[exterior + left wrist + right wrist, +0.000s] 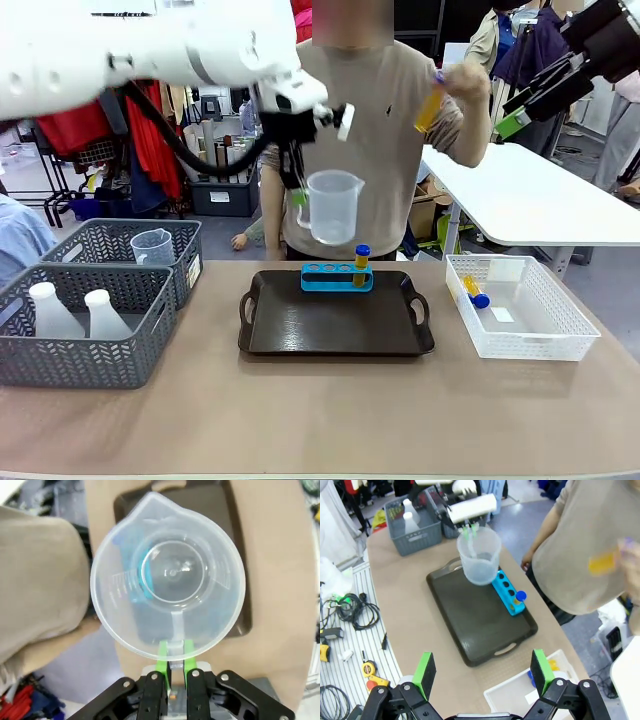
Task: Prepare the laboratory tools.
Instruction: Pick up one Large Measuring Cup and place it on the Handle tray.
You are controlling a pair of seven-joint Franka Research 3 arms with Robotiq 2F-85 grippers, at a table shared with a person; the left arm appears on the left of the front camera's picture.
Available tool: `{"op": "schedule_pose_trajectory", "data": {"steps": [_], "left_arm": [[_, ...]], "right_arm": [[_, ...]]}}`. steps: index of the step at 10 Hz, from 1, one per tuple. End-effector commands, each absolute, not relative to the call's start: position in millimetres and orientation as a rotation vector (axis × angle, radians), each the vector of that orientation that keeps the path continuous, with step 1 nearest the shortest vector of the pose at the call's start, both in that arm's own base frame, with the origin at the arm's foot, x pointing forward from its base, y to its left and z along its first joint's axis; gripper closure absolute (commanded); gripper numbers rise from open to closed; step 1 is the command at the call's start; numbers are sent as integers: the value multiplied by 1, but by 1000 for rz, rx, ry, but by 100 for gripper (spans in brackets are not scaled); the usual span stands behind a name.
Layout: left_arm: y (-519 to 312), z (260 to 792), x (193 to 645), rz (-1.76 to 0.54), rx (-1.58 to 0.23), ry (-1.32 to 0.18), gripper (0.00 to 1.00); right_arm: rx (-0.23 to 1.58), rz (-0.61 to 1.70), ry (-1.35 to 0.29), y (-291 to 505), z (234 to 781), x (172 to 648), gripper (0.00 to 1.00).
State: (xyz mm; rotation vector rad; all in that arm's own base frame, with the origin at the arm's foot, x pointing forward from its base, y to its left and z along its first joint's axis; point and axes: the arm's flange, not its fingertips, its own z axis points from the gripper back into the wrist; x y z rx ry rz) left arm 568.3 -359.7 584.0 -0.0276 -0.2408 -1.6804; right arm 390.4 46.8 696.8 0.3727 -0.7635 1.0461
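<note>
Tan table [320, 410] in a cluttered room [215, 150]; left fingers [163, 656] tight on beaker [167, 575] handle, right fingers [425, 672] apart.

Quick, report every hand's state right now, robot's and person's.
Left hand: closed on the measuring beaker by its handle.
Right hand: open, empty.
Person's raised hand: holding a yellow-orange tube.

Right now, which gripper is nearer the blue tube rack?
Left. The left gripper holds the measuring beaker just above the blue tube rack; the right gripper is open, high off to its right.
</note>
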Motion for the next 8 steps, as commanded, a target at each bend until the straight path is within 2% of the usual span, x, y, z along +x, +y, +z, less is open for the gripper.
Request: {"op": "schedule_pose_trajectory", "data": {"steps": [1,5,8], "left_arm": [[-382,548,584,-1746,-90,-249,100],[-434,466,590,-1845,-202,-186,100],[-457,420,586,-1915,-200,-126,100]], "right_arm": [[396,1049,-779,47,698,391,0],[396,1049,-779,47,698,391,0],[396,1049,-779,47,698,391,0]]}}
